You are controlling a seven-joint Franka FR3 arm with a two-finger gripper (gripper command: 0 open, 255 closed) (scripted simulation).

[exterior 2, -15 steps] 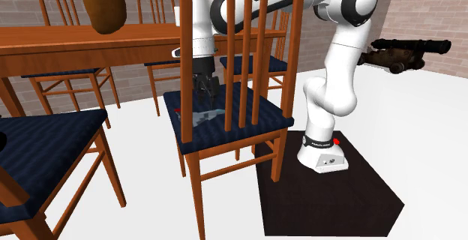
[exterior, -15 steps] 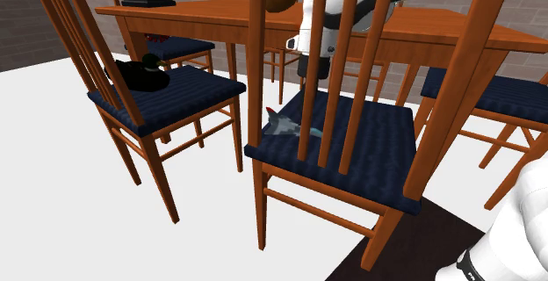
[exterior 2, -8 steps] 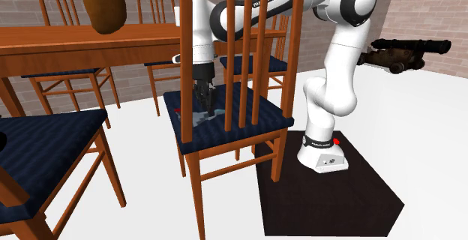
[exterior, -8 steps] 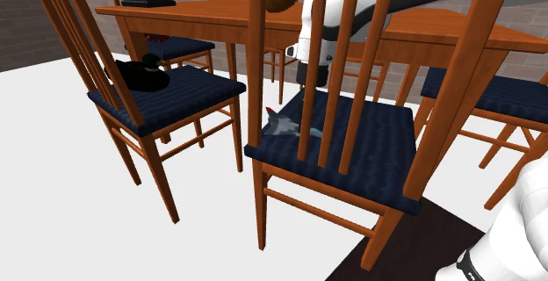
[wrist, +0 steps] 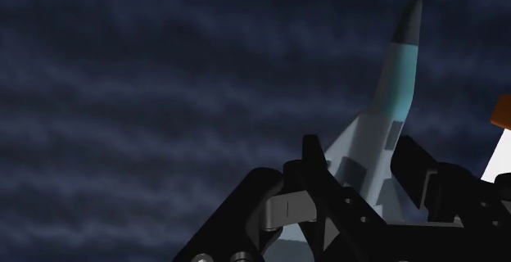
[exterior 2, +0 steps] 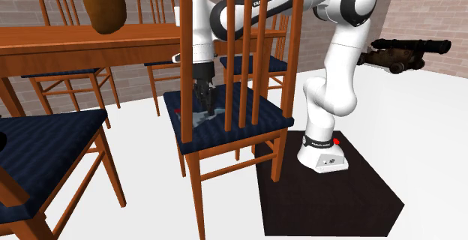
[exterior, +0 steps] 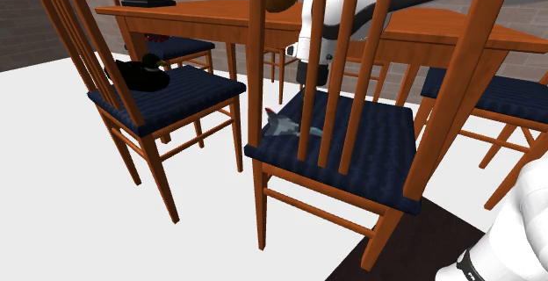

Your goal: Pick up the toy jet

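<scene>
Wrist view first: we look down on a dark blue seat (wrist: 164,97) with the jet (wrist: 393,80) lying flat on it. The jet is grey and pale blue, and its dark nose points away from the gripper (wrist: 360,158). The black fingers (wrist: 315,178) stand close on either side of the jet's body, which fills the gap between them, so we read the gripper as closed on the jet while it rests on the cushion.

From the second exterior view we see the white arm (exterior 2: 337,66) rise from its stand (exterior 2: 322,156) and bend over the chair (exterior 2: 240,66). The gripper (exterior 2: 203,103) points straight down onto the jet (exterior 2: 196,116), which lies on the part of the seat (exterior 2: 232,122) toward that view's left, on the side of the table (exterior 2: 75,40).

From the shoulder view we find the jet (exterior: 283,126) near the left corner of the seat (exterior: 369,147), beyond the chair's back slats (exterior: 316,68), with a small red tip at its tail. The table (exterior: 219,16) stands just behind.
</scene>
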